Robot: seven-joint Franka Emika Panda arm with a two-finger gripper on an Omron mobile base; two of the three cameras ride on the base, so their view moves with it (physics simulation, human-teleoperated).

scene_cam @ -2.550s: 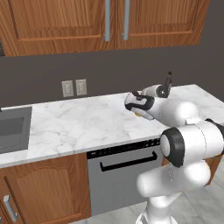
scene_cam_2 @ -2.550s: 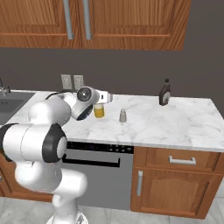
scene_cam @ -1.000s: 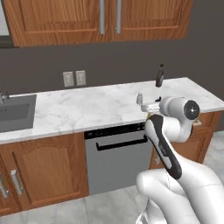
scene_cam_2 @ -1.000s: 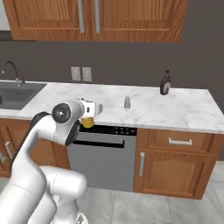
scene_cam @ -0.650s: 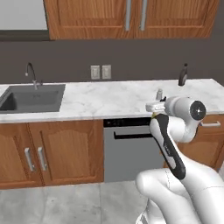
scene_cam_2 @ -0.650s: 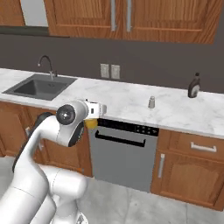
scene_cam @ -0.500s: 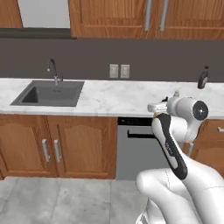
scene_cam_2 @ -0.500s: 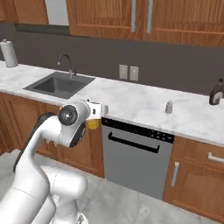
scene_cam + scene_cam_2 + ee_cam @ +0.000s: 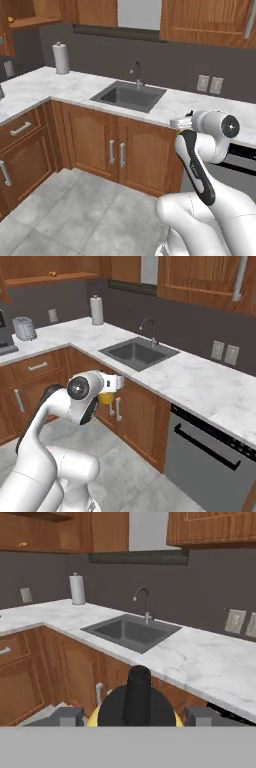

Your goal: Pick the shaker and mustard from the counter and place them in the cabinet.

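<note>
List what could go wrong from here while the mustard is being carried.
1. The mustard sits between the fingers of the gripper with its nozzle pointing up; a jolt from the moving base might let it slip.
2. The gripper hangs low beside the counter edge and base doors, so a swing could perhaps knock the bottle against them.
3. The open cabinet shelf is high above the paper-towel roll; the lift may clip the shelf edge.

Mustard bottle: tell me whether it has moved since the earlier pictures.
Yes. The mustard, held in the tool, has travelled left along the counter: earlier it hung by the dishwasher, now before the wooden doors near the sink.
</note>
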